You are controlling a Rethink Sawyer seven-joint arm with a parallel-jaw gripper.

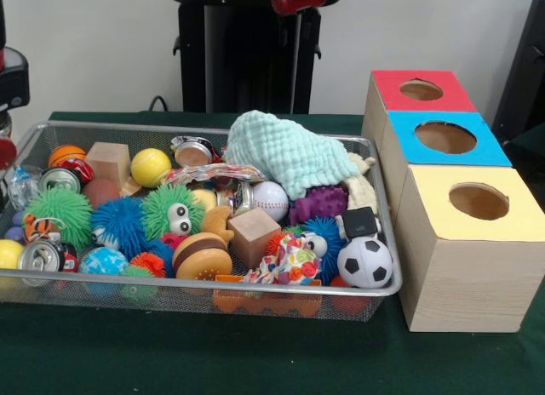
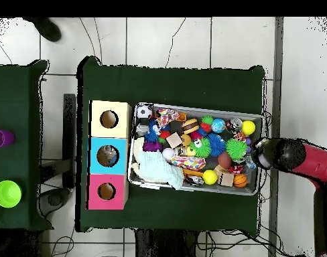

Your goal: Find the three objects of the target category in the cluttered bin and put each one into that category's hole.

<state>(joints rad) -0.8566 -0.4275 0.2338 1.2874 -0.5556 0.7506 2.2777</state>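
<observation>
The desk (image 1: pixel 255 361) wears a dark green cloth. On it the bin (image 1: pixel 213 289) is silver wire mesh, heaped with bright things: a pale mint waffle-textured cloth (image 1: pixel 285 152), a black-and-white football (image 1: pixel 364 261), a white baseball with red stitching (image 1: pixel 271 197), a plain yellow ball (image 1: pixel 151 166), spiky balls in green (image 1: pixel 60 209) and blue (image 1: pixel 117 225), and a green fuzzy one with white googly eyes (image 1: pixel 173 209). A purple knobbly toy (image 1: pixel 322 201) sits beside the cloth. Towards the desk's right edge stand three pale wood-grain boxes, topped red (image 1: pixel 421 90), blue (image 1: pixel 445 138) and yellow (image 1: pixel 475 202). The arm (image 2: pixel 300 158) over the bin's end is red and black.
</observation>
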